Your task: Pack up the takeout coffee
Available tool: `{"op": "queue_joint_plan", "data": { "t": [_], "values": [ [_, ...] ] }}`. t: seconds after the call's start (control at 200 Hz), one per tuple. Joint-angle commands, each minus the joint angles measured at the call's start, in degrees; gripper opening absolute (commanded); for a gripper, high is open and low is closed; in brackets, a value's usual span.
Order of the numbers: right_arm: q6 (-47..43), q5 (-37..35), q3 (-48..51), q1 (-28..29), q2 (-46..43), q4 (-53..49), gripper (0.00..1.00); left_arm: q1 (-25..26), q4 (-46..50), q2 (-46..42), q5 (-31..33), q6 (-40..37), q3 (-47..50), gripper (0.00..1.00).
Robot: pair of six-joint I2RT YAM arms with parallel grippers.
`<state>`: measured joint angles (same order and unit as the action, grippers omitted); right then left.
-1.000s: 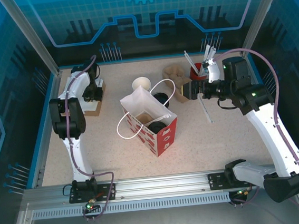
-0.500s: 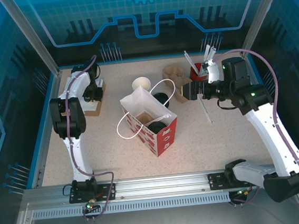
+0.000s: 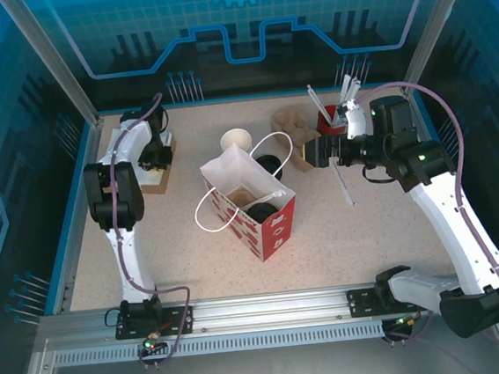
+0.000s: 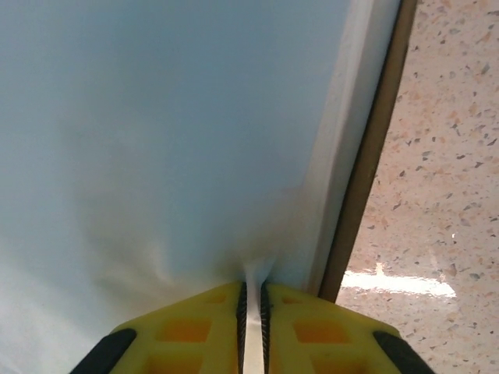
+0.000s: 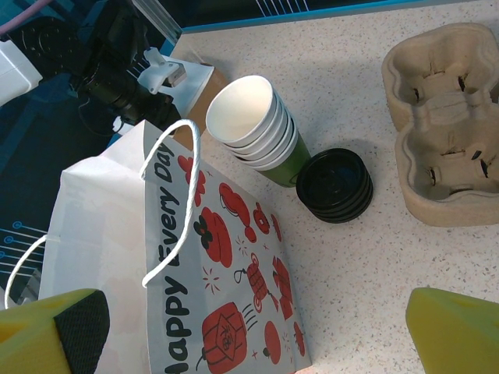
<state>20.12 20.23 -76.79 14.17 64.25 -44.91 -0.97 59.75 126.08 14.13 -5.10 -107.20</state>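
A white paper bag [image 3: 249,203] with red prints stands open mid-table. Inside it, in the top view, a round black lid [image 3: 259,211] shows beside something brown; that looks like the takeout coffee, its cup hidden below. My left gripper [image 3: 149,154] is at the far left, over a white paper stack [image 3: 163,148]. In the left wrist view its jaws [image 4: 253,292] are shut on a thin white sheet [image 4: 171,140], which puckers at the fingertips. My right gripper [image 3: 315,152] hovers open right of the bag [image 5: 195,257], with nothing between its yellow fingers [image 5: 54,335].
Behind the bag stand a stack of lidless green cups [image 5: 249,117] and a pile of black lids [image 5: 335,185]. A pulp cup carrier [image 5: 444,125] and a red cup of straws [image 3: 327,119] sit at the back right. A loose straw [image 3: 345,187] lies under the right arm.
The left jaws have closed onto the white sheet. The right arm has hardly moved and stays open.
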Motion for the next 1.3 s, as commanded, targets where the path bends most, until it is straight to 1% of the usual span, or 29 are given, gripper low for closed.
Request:
{"op": "queue_joint_plan", "data": {
  "t": [0.0,0.21,0.415,0.63,0.855,0.941,1.126,1.261,1.291],
  "values": [
    [-0.2,1.0,0.4,-1.0,-0.4,0.9,1.0,-0.7,0.6,2.1,1.7,-1.2,0.2,0.12],
    [-0.2,1.1,0.2,-1.0,-0.5,1.0,1.0,-0.8,1.0,0.4,1.6,-1.1,-0.4,0.01],
    [-0.2,1.1,-0.1,-1.0,-0.6,0.9,1.0,-1.1,1.0,-4.6,1.9,-0.9,-0.9,0.0],
    [-0.3,1.4,0.3,-1.0,-0.9,1.2,1.0,-2.6,0.7,-10.4,1.6,0.1,0.3,0.0],
    [-0.9,2.0,0.5,-1.0,-1.0,2.0,1.0,-2.9,-1.8,-18.4,0.0,1.2,5.3,0.0],
    [-0.7,1.9,0.6,-1.0,-1.0,2.1,1.0,-2.9,-1.2,-20.3,-1.4,2.3,6.8,0.0],
    [-0.3,1.9,1.4,-1.0,-1.3,2.5,1.0,-2.9,-4.7,-27.4,-6.6,4.8,17.1,0.0],
    [-0.4,2.0,1.3,-1.0,-1.2,2.3,1.0,-2.9,-4.8,-31.0,-9.8,4.6,21.3,0.0],
    [-0.4,2.0,1.4,-0.9,-1.2,2.4,1.0,-2.9,-4.8,-31.2,-9.6,4.5,22.2,0.0]
  ]
}}
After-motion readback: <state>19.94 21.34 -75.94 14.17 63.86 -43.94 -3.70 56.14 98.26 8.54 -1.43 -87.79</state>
